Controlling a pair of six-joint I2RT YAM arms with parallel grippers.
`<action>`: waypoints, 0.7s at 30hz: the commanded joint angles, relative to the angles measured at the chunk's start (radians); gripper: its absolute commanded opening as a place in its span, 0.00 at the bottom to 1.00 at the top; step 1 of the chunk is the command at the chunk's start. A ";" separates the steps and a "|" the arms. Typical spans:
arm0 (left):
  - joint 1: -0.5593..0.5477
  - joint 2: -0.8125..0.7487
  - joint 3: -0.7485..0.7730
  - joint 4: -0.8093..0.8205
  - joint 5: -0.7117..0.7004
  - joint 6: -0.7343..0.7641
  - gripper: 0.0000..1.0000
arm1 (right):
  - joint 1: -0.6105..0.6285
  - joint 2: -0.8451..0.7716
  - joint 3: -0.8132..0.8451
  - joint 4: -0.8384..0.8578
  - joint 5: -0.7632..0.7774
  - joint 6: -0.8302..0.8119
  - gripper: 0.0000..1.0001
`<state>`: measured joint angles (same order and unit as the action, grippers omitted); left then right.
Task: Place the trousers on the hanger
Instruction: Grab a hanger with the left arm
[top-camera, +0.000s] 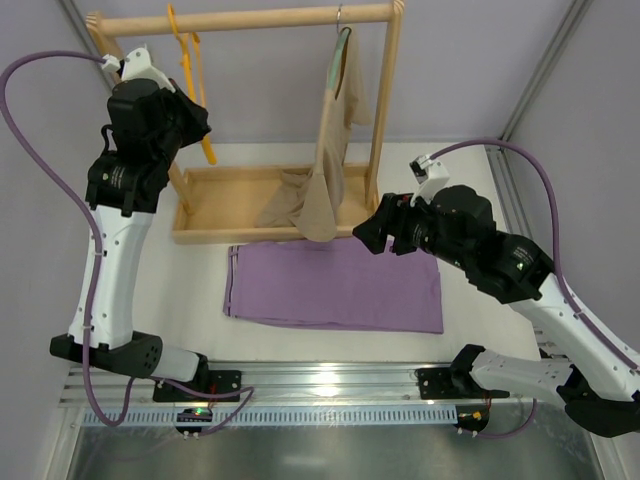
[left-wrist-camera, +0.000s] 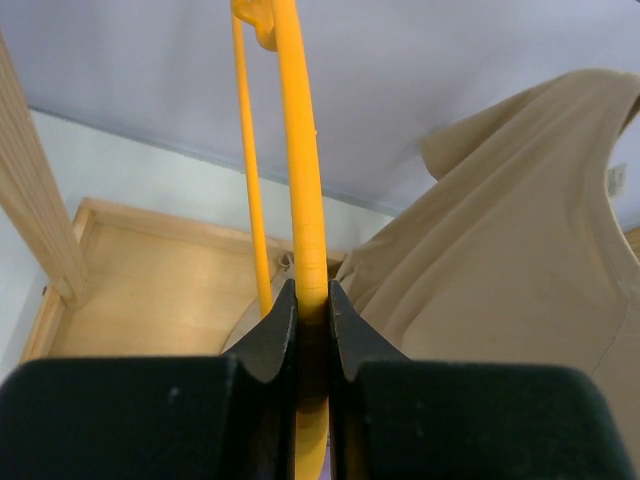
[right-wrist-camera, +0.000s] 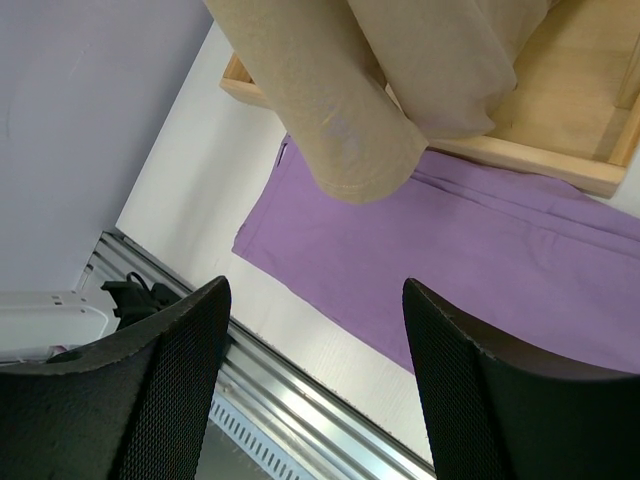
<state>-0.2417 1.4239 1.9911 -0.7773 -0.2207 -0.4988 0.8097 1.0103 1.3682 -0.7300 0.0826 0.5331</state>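
The lilac trousers (top-camera: 335, 284) lie folded flat on the table in front of the wooden rack, also seen under my right wrist (right-wrist-camera: 480, 255). The orange-yellow hanger (top-camera: 190, 70) hangs from the left part of the rack's top bar. My left gripper (left-wrist-camera: 311, 300) is shut on the hanger's shoulder arm, high up at the rack's left end (top-camera: 185, 120). My right gripper (right-wrist-camera: 315, 320) hovers open and holds nothing above the right end of the trousers (top-camera: 375, 235).
The wooden rack (top-camera: 250, 20) with a tray base (top-camera: 215, 200) stands at the back. A beige garment (top-camera: 335, 150) on a grey-green hanger hangs from the bar's right part and drapes into the tray. A metal rail (top-camera: 320, 385) runs along the near edge.
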 joint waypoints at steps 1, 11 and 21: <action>0.001 -0.039 0.002 0.116 0.083 0.049 0.00 | 0.005 -0.004 -0.001 0.044 -0.003 0.018 0.73; 0.001 -0.106 -0.038 0.184 0.129 0.114 0.00 | 0.005 -0.013 -0.009 0.046 0.006 0.030 0.73; 0.001 -0.218 -0.210 0.204 0.187 0.111 0.00 | 0.005 -0.027 -0.043 0.026 0.040 0.016 0.74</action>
<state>-0.2417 1.2476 1.8160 -0.6338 -0.0822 -0.4068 0.8097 1.0073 1.3346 -0.7269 0.0944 0.5556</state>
